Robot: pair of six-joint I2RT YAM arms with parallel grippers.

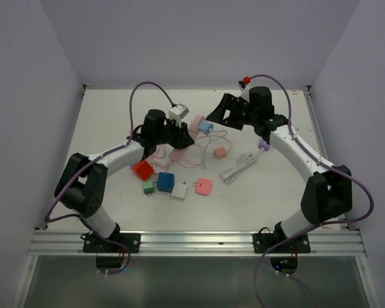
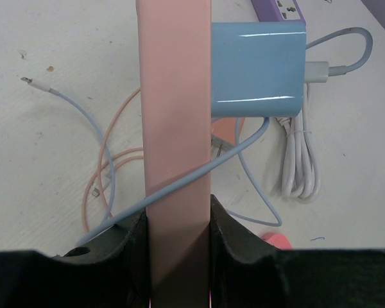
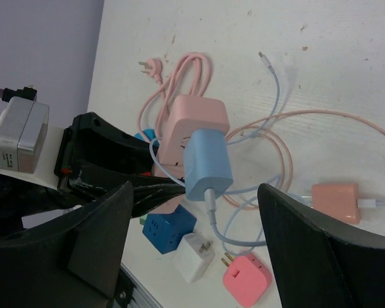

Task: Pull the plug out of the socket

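The table (image 1: 279, 192) is flat and white, with some small brown specks on it. Pale purple walls (image 1: 199, 38) stand on three sides of it. A silver metal rail (image 1: 199, 242) runs along the near edge, and both arms are bolted there.

The pink socket (image 2: 174, 128) is near the middle of the table, toward the back. The left gripper (image 2: 178, 221) pinches it, with one black finger (image 2: 125, 247) pressed on each side. The blue plug (image 2: 258, 69) sticks out of the side of the pink socket. A light blue wire (image 2: 179, 186) runs from the plug and crosses the front of the socket.

The right gripper (image 1: 218, 110) hangs just beside the blue plug. Its fingers (image 3: 96, 237) are spread wide and hold nothing.

More things lie on the table in front of the left arm: a red block (image 1: 142, 170), a dark blue block (image 1: 165, 181), a white block (image 1: 179, 190) and a pink plug (image 1: 203, 186). A coiled white cord (image 1: 239, 168) lies closer to the right arm. Thin pink wires (image 3: 179, 77) loop on the table around the socket.
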